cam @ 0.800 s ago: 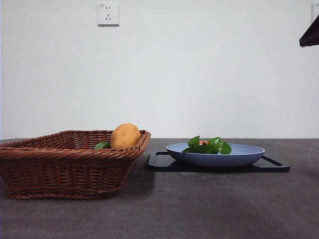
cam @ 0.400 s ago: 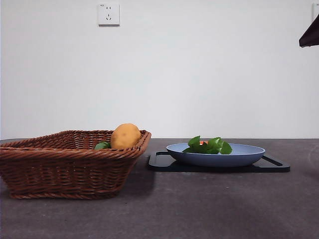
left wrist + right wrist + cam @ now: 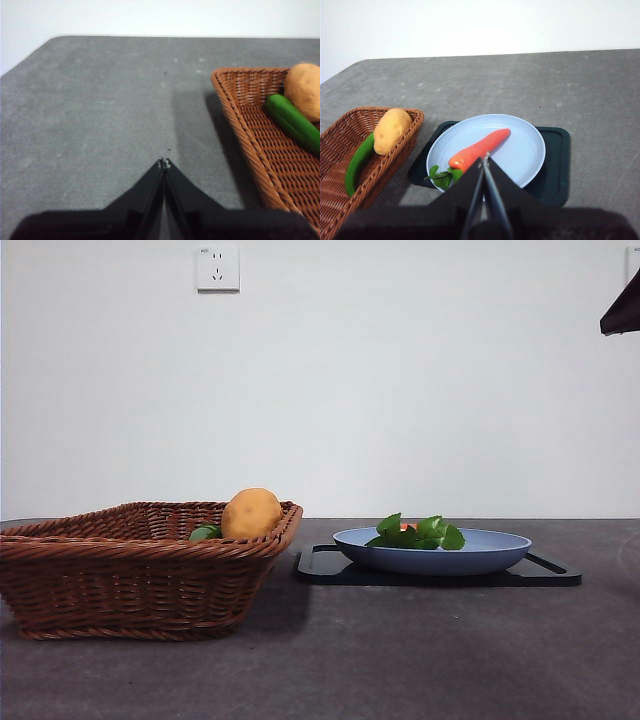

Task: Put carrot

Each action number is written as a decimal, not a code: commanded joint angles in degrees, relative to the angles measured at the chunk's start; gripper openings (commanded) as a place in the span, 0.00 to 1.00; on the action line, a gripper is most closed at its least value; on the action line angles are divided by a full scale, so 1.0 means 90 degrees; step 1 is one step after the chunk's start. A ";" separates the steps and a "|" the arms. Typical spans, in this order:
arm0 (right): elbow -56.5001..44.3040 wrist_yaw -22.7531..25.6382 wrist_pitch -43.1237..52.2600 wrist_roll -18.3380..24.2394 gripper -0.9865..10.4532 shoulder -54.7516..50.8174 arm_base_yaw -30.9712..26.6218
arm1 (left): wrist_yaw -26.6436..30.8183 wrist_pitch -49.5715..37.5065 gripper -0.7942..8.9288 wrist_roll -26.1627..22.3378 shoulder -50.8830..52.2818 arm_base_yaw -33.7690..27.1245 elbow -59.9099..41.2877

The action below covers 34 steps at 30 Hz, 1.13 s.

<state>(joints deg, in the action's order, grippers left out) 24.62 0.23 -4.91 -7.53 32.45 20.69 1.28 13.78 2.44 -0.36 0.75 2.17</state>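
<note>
Our right tool (image 3: 484, 159) hangs pinched closed and empty off to the right of the carrot (image 3: 479, 149), which lies on the blue plate (image 3: 525, 150). We should spread it wide, descend over the orange mid-body, and avoid the leaves. The left tool (image 3: 163, 163) is moving, also closed.

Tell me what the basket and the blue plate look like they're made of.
The basket looks like woven wicker or rattan: brown braided strands with a glossy finish. The blue plate appears to be smooth matte plastic or melamine, uniformly pale blue with no glaze shine, though ceramic can't be ruled out.
</note>
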 commanded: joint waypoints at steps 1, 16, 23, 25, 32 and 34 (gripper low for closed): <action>0.0017 0.0019 0.0058 -0.0041 0.09 0.0019 0.0041 | -0.0002 -0.0206 0.09 0.0061 0.0032 -0.0010 -0.0085; 0.0017 0.0022 0.0058 -0.0041 0.09 0.0019 0.0041 | -0.0002 -0.0335 0.09 0.0061 0.0032 -0.0010 -0.0085; 0.0017 0.0019 0.0058 -0.0041 0.09 0.0019 0.0041 | -0.0002 -0.0335 0.09 0.0061 0.0032 -0.0010 -0.0085; 0.0017 0.0017 0.0058 -0.0041 0.09 0.0017 0.0044 | -0.0002 -0.0335 0.09 0.0061 0.0032 -0.0010 -0.0085; -0.0002 0.0546 -0.0260 0.0260 0.09 -0.0709 0.0029 | 0.0000 -0.0335 0.09 0.0061 0.0032 -0.0010 -0.0085; -0.0138 0.0510 -0.0345 0.0500 0.09 -0.1168 -0.0029 | -0.0002 -0.0333 0.09 0.0061 0.0032 -0.0010 -0.0085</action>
<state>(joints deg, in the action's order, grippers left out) 24.10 4.58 -7.92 -5.41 23.42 20.45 1.30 11.44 2.63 -0.34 0.75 1.65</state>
